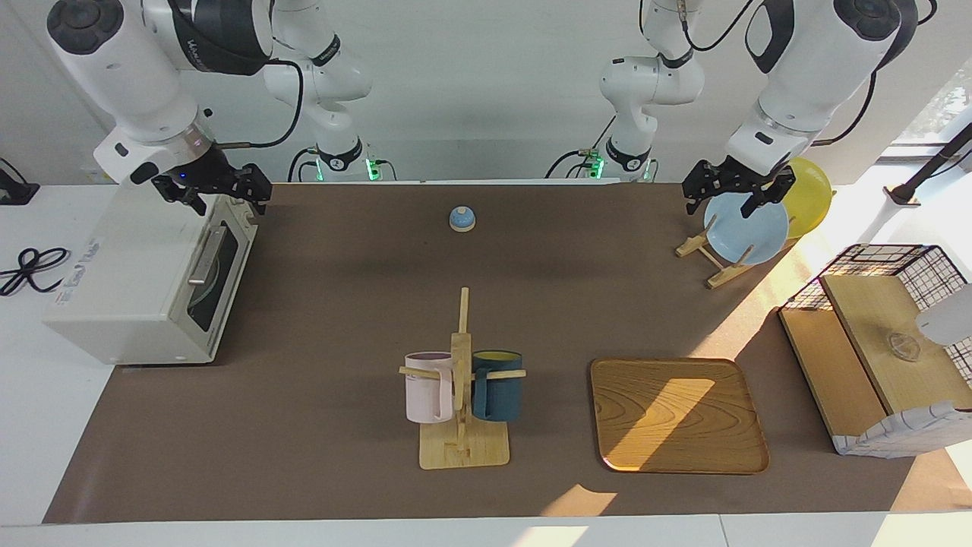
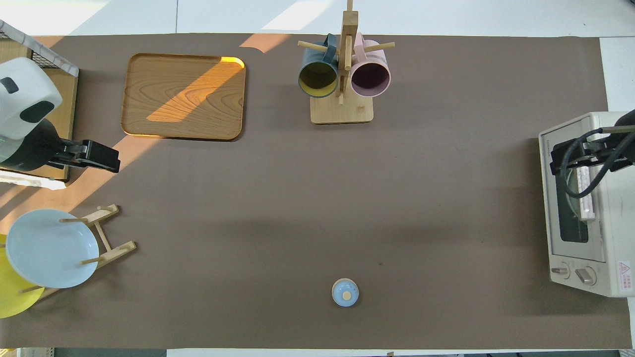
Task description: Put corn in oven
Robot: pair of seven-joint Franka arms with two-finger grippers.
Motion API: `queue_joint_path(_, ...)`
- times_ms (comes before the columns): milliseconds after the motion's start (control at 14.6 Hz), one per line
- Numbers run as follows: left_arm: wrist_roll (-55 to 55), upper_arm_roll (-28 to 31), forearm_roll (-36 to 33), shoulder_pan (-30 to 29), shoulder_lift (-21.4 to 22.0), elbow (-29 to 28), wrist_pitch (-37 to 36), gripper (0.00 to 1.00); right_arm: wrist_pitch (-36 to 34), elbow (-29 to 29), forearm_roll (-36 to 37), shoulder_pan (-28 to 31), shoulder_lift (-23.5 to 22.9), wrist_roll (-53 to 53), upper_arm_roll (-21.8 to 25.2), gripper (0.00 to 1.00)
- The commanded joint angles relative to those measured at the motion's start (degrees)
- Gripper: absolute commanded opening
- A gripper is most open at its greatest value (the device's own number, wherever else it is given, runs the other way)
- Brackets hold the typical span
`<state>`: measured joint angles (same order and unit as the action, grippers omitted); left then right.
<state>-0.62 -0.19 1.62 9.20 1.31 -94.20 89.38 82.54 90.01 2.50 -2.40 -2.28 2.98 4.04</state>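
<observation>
At the right arm's end of the desk, the oven (image 1: 129,281) is sitting with its glass door shut and its bar handle (image 1: 206,254) facing the middle of the desk. The right gripper (image 1: 224,199) is hovering over the oven's top front edge, toward the end farthest from the robots, with its fingers spread wide and holding nothing. Where the corn is lying I cannot tell. Near the robots' edge, about midway along it, a small blue dome with a wooden knob (image 1: 462,219) is resting alone. A wooden mug rack (image 1: 463,448) is standing toward the edge farthest from the robots, carrying a pink mug (image 1: 427,387) and a dark blue mug (image 1: 497,385) on its pegs. Beside it, toward the left arm's end, a wooden tray (image 1: 676,414) is lying flat. A blue plate (image 1: 752,232) and a yellow plate (image 1: 809,194) are leaning upright in a wooden plate stand (image 1: 717,266) near the robots' edge. The left gripper (image 1: 733,199) is waiting in the air by the blue plate, its fingers also wide apart and gripping nothing. A wire-and-wood basket (image 1: 881,349) is sitting at the left arm's end.
</observation>
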Motion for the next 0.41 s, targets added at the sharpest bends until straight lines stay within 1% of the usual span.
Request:
queue_joint_path(0, 0.6, -0.4, -0.6, -0.7, 0.8, -0.7, 0.5, 1.0, 0.5, 0.7, -1.9, -0.1, 1.1, -0.9, 0.5, 1.0)
queue_joint_path(342, 0.5, -0.4, -0.6, -0.7, 0.8, -0.7, 0.5, 1.0, 1.3, 0.7, -2.1, 0.0, 1.1, -0.7, 0.5, 1.0)
